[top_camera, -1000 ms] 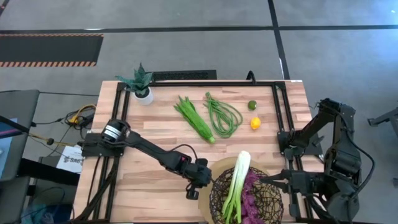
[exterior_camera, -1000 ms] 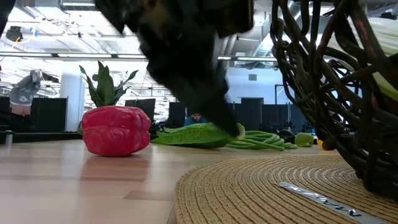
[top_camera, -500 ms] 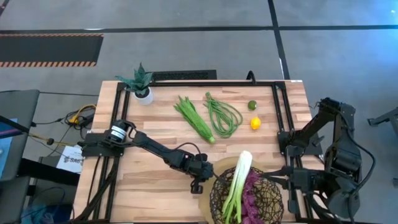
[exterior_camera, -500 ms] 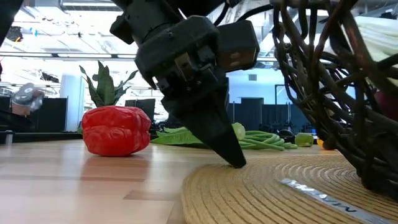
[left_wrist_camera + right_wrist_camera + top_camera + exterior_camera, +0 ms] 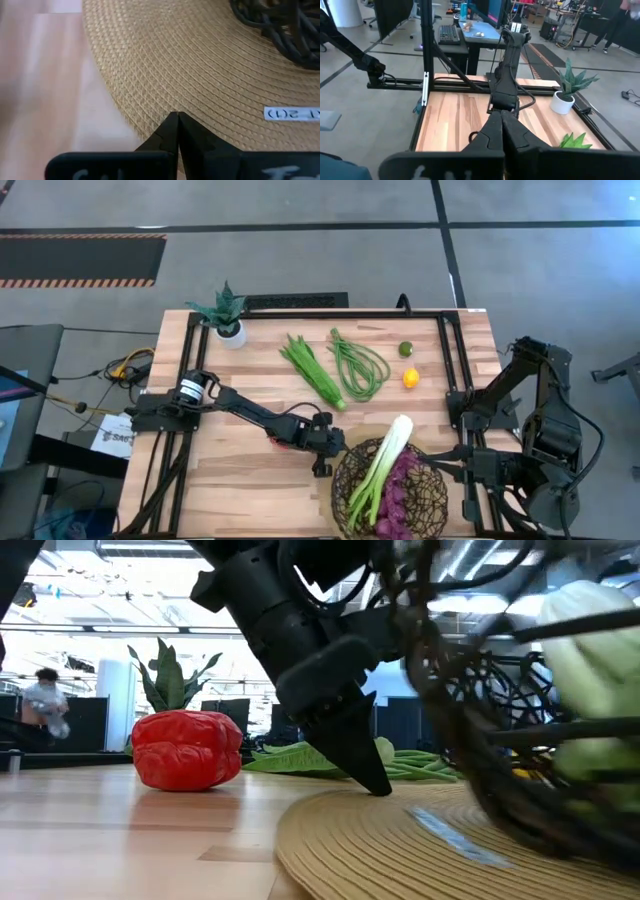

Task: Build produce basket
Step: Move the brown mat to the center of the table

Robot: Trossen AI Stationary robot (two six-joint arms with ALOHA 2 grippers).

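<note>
The dark wire basket (image 5: 436,502) stands on a round woven straw mat (image 5: 200,65) at the near edge. It holds the white-green leek (image 5: 386,468) and the purple onions (image 5: 402,496). My left gripper (image 5: 378,788) is shut, with its tips down on the mat just left of the basket. The red pepper (image 5: 186,748) lies on the table left of the mat; only the low view shows it whole. The leafy stalk (image 5: 313,370), green beans (image 5: 360,366), lime (image 5: 406,349) and lemon (image 5: 410,378) lie farther back. My right gripper (image 5: 501,114) is shut and hangs high at the right. My left gripper presses its shut fingertips (image 5: 178,118) down on the straw mat close to its left rim (image 5: 150,125). It comes slanting down from the table's left. The mat lies flat on the table with the basket on it.
A small potted plant (image 5: 228,316) stands at the far left corner. A black frame rail (image 5: 440,330) runs along the far and side edges. Bare wood lies between the mat and the vegetables at the back.
My left gripper, shut throughout, has sunk onto the mat and moved toward the far edge and slightly right. The mat has turned under it, its label swinging left in the low view. The basket has shifted with it, and the leek has swung round.
</note>
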